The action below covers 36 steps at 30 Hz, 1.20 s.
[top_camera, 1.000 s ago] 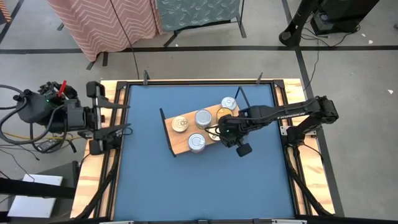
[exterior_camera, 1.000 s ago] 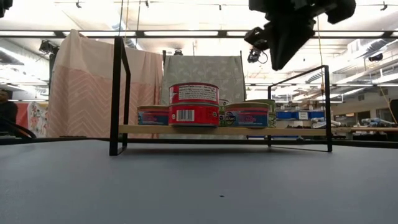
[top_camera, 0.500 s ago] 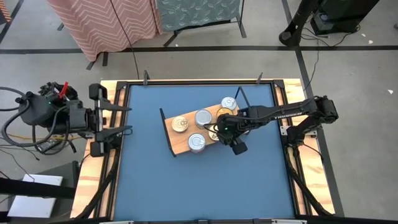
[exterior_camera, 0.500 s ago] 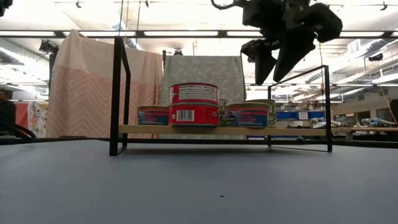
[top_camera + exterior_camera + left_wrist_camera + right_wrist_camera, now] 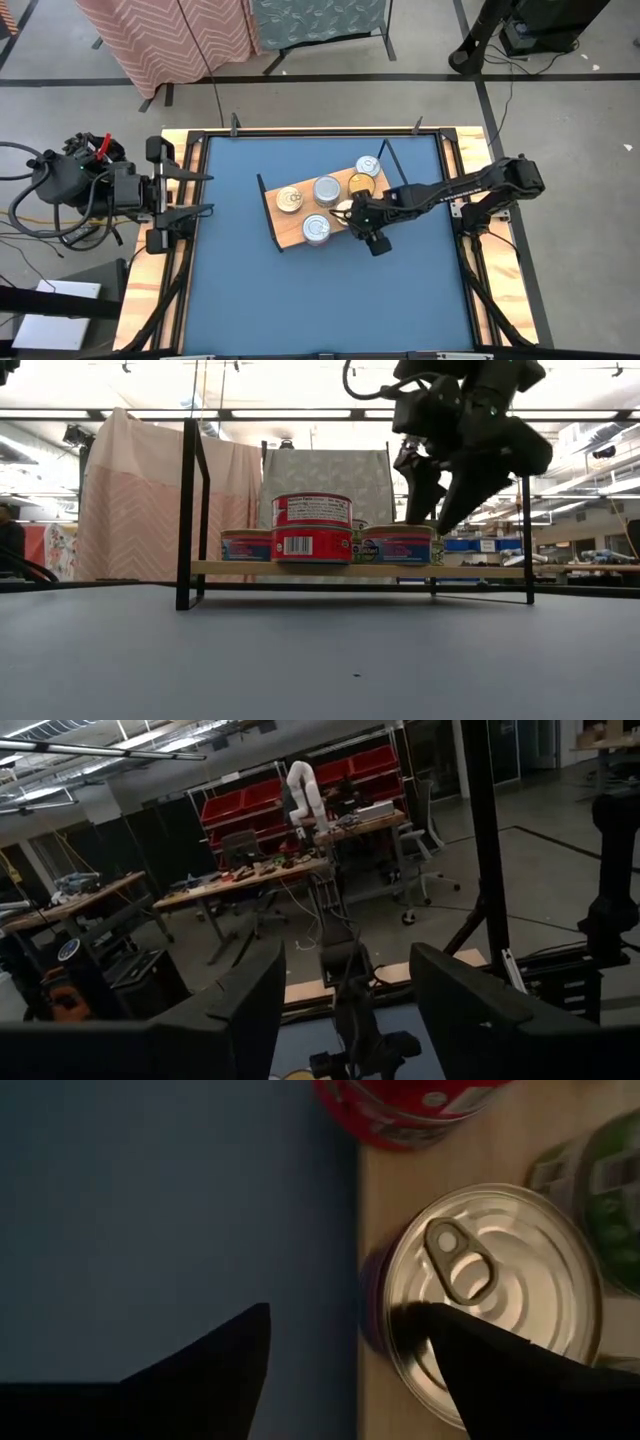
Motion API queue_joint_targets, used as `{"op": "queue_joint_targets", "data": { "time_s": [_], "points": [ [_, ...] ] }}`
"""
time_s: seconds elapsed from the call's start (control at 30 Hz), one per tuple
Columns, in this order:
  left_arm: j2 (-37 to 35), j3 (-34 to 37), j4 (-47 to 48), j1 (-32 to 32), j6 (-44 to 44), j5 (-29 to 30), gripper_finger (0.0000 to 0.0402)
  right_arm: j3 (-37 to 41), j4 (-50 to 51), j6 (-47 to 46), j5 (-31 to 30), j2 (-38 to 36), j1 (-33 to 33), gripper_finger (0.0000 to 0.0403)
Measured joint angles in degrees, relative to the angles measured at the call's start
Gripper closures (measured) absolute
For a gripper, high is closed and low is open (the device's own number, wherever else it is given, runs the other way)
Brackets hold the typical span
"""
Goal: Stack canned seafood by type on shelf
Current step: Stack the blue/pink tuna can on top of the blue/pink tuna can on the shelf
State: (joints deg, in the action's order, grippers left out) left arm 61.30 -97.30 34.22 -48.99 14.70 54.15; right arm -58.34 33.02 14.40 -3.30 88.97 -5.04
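Your right gripper (image 5: 352,213) hangs over the right half of the shelf (image 5: 292,234), fingers spread wide and holding nothing. From the right wrist view, one finger (image 5: 490,1370) overlaps the silver tin (image 5: 495,1295) with the ring pull, and the other finger (image 5: 215,1355) sits over the blue table (image 5: 150,1200) beyond the shelf edge. In the low view, the gripper (image 5: 432,510) points down, its tips just above the tin with the blue label (image 5: 397,545).

The shelf lies at an angle near the middle of the table (image 5: 240,290). From above you can see six tins on it: a gold one (image 5: 290,200) at the left end, a silver one (image 5: 327,189) beside it, a gold one (image 5: 362,182) and a silver one (image 5: 368,165) toward the far right, another silver lid (image 5: 317,229) on the near edge, and one partly under the right gripper. In the low view that near one is a stack of two red tins (image 5: 312,527), with a blue-labelled tin (image 5: 246,545) to its left.

Your left gripper (image 5: 200,192) waits at the table's left edge, fingers (image 5: 480,1020) parted and empty.
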Motion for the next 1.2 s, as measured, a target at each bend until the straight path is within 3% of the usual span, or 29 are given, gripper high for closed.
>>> {"op": "queue_joint_targets", "data": {
  "time_s": [0.33,0.77,1.2],
  "points": [
    [0.00,0.00,0.00,0.00,-0.17,0.02,0.0184,2.63,-4.38,-1.36,-7.66,-0.07,-2.39,0.0130],
    [0.00,0.00,0.02,-0.02,-0.15,0.00,0.0184,4.39,-6.95,-6.09,-9.10,-0.19,-5.42,0.0159],
    [0.00,0.00,0.01,-0.02,-0.18,-0.94,0.0184,4.55,-7.94,-9.79,-7.70,-0.09,-4.00,0.0096]
  ]
}}
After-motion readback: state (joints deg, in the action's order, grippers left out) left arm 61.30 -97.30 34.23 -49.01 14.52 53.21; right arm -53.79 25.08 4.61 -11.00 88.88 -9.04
